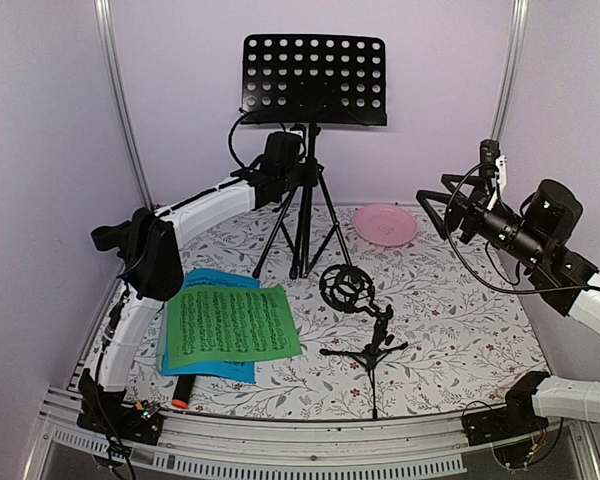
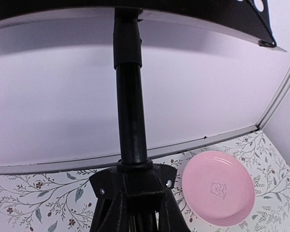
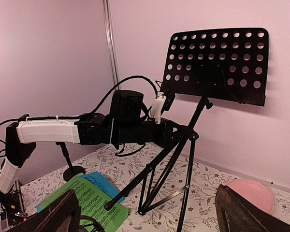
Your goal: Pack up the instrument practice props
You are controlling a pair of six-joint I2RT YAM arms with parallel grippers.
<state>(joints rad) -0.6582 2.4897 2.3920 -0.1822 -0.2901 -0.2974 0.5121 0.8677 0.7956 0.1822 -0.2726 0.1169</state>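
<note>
The black perforated sheet-music rack [image 1: 315,80] stands upright on tripod legs [image 1: 302,235] at the back of the table. My left gripper [image 1: 292,172] is shut on its pole [image 2: 130,116] just above the leg hub, with the fingers [image 2: 170,212] pressed in on either side. A green music sheet [image 1: 232,322] lies on a blue one [image 1: 208,282] at front left. A black mic support [image 1: 358,320] with a ring mount stands at centre front. A second support's round base [image 3: 71,170] shows behind the left arm. My right gripper [image 1: 436,205] hangs open in the air at right, holding nothing.
A round pink plate [image 1: 385,224] lies at the back right, just right of the tripod legs. A short dark stick with an orange tip [image 1: 183,392] lies at the front edge below the sheets. Pink walls and metal frame posts [image 1: 120,100] close in the table.
</note>
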